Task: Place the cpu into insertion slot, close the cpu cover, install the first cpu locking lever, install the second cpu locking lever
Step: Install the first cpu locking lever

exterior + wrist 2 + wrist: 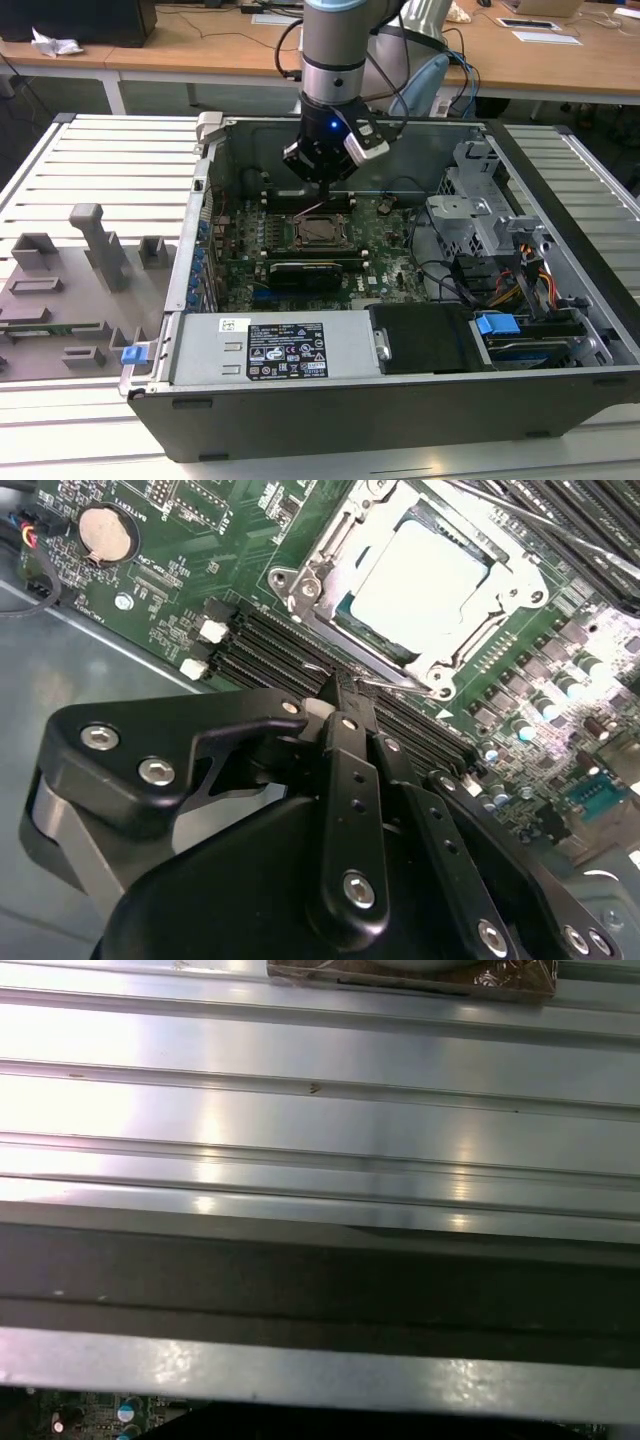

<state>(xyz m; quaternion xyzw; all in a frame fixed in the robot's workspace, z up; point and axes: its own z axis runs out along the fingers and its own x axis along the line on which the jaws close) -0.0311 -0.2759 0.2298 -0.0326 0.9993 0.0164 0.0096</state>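
Note:
The cpu (pixel 425 575) lies in the insertion slot (pixel 318 232) on the green motherboard (pixel 160 590), its silvery face showing through the window of the cpu cover (pixel 335 555), which lies flat over it. A thin metal locking lever (pixel 395 683) runs along the socket's edge nearest my fingertips. My gripper (pixel 340 692) is shut, its black fingers pressed together with the tips right at that lever. I cannot tell whether they touch it. In the exterior view the gripper (pixel 322 183) hangs inside the open computer case, just behind the socket.
Long black memory slots (pixel 270 650) lie between my fingers and the socket, with a coin battery (pixel 105 532) beside them. The power supply (pixel 270 350) fills the case front and a metal drive cage (pixel 470 215) stands at the exterior view's right. Grey fixtures (pixel 90 250) sit outside, left.

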